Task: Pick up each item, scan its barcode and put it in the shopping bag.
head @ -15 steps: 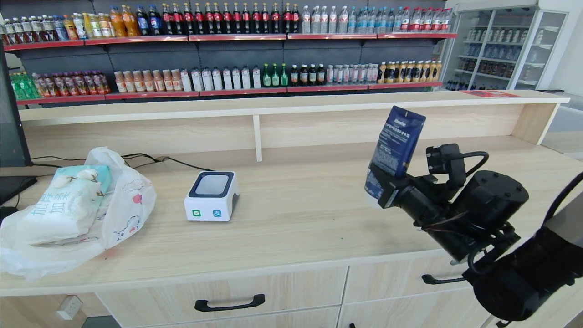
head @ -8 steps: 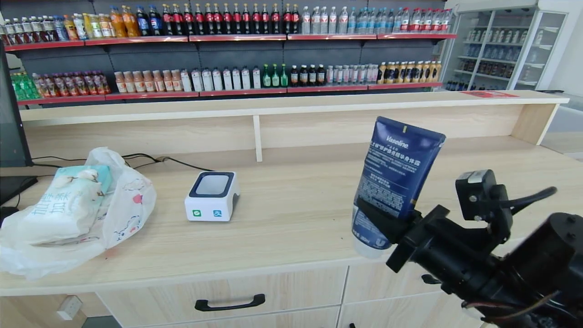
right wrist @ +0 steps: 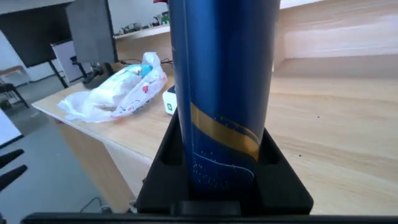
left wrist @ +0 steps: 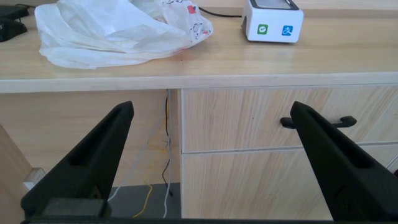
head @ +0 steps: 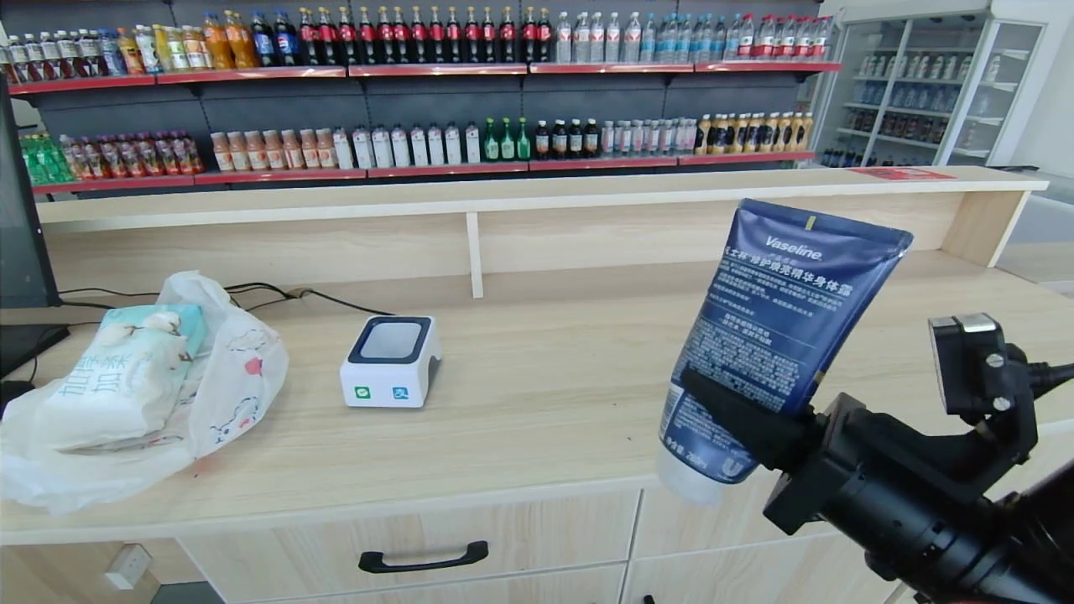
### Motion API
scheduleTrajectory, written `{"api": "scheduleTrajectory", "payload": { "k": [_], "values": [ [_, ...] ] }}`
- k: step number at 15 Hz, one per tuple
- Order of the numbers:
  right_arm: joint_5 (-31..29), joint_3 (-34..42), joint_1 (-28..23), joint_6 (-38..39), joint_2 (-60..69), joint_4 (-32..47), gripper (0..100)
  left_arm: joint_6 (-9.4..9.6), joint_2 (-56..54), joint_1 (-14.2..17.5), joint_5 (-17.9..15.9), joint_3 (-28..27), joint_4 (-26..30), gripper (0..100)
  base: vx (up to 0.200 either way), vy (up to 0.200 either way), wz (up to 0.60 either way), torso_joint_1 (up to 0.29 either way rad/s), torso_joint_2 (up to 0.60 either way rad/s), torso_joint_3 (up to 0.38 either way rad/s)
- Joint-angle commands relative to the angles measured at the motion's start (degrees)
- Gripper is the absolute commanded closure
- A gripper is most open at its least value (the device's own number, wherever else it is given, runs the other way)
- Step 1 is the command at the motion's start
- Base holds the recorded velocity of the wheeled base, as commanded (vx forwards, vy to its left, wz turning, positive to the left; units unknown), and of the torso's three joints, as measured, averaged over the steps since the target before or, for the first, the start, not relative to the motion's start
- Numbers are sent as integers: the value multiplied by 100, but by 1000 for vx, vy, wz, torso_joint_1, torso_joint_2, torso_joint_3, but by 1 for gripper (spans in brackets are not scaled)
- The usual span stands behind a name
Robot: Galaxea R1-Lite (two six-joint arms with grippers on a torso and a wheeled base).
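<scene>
My right gripper [head: 738,415] is shut on a dark blue lotion tube [head: 776,323], held upright, cap down, above the counter's front right edge. The tube [right wrist: 224,93] stands between the right gripper's [right wrist: 221,165] fingers in the right wrist view. The white barcode scanner [head: 391,361] sits mid-counter, well to the left of the tube. A white shopping bag [head: 143,394] lies at the counter's left end with a tissue pack [head: 126,373] in it. My left gripper [left wrist: 205,168] hangs open below the counter front, facing the drawers, with the bag [left wrist: 118,31] and scanner [left wrist: 273,20] above it.
The wooden counter [head: 537,394] has a raised back ledge [head: 503,197] with a vertical divider. Black cables [head: 277,294] run behind the bag. A dark monitor [head: 17,210] stands at far left. Drawers with black handles [head: 424,558] lie under the counter. Shelves of bottles fill the background.
My right arm has pulled the tube back toward the counter's front edge and nearer the camera, turning its printed face toward the head view. Bag, scanner and tissue pack stayed put.
</scene>
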State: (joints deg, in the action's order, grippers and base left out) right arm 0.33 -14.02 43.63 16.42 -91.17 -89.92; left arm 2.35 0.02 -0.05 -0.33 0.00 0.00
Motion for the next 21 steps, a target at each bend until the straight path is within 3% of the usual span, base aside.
{"api": "scheduleTrajectory", "payload": {
  "k": [1, 4, 5, 9, 13, 17, 21],
  "values": [
    [389, -75, 14, 432, 170, -8, 100, 2, -2, -4, -2, 0, 0, 0, 0, 0, 0, 0, 0, 0],
    [1646, -57, 23, 1153, 566, -8, 100, 2, -2, 5, -2, 0, 0, 0, 0, 0, 0, 0, 0, 0],
    [1813, -4, 32, 1320, 583, -8, 100, 2, -2, 5, 7, 0, 0, 0, 0, 0, 0, 0, 0, 0],
    [2147, -189, -74, 1759, 443, -8, 100, 2, -2, -4, -2, 0, 0, 0, 0, 0, 0, 0, 0, 0],
    [2551, -962, -197, 2172, 372, -8, 100, 2, -2, 5, -2, 0, 0, 0, 0, 0, 0, 0, 0, 0],
    [2938, -1252, -223, 2805, 469, -8, 100, 2, -2, 5, -2, 0, 0, 0, 0, 0, 0, 0, 0, 0],
    [3026, -1446, -232, 3113, 460, -8, 100, 2, -2, 5, -2, 0, 0, 0, 0, 0, 0, 0, 0, 0]
  ]
}}
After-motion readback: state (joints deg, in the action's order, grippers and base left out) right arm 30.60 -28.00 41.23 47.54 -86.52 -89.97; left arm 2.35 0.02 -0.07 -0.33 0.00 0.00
